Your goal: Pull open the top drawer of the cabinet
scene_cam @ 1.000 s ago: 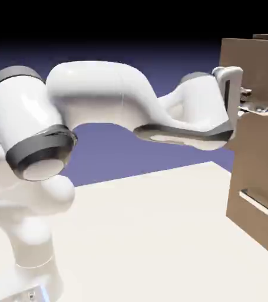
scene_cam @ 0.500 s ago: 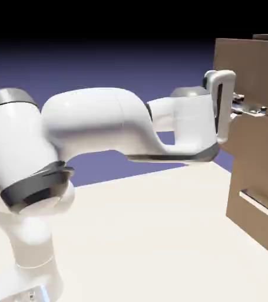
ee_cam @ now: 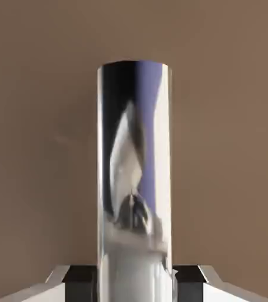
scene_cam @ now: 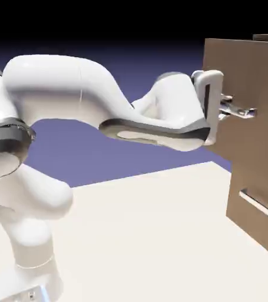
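The brown cabinet (scene_cam: 260,218) stands at the exterior view's right. Its top drawer (scene_cam: 242,71) sticks out toward the arm, its front well ahead of the lower drawer front (scene_cam: 251,177). My gripper (scene_cam: 235,110) is shut on the top drawer's silver bar handle (scene_cam: 242,111). In the hand view the handle (ee_cam: 135,177) fills the middle as a shiny upright bar against the brown drawer front (ee_cam: 36,147), and my gripper (ee_cam: 135,280) pinches it, one grey fingertip (ee_cam: 65,277) on each side.
The lower drawer's silver handle (scene_cam: 260,202) sits below, standing out from its drawer front. The pale table top (scene_cam: 136,236) stretches between the robot's base and the cabinet.
The gripper closed on the handle and the hand moved left, away from the cabinet. The top drawer front came out with it, and the arm's elbow swung up and back.
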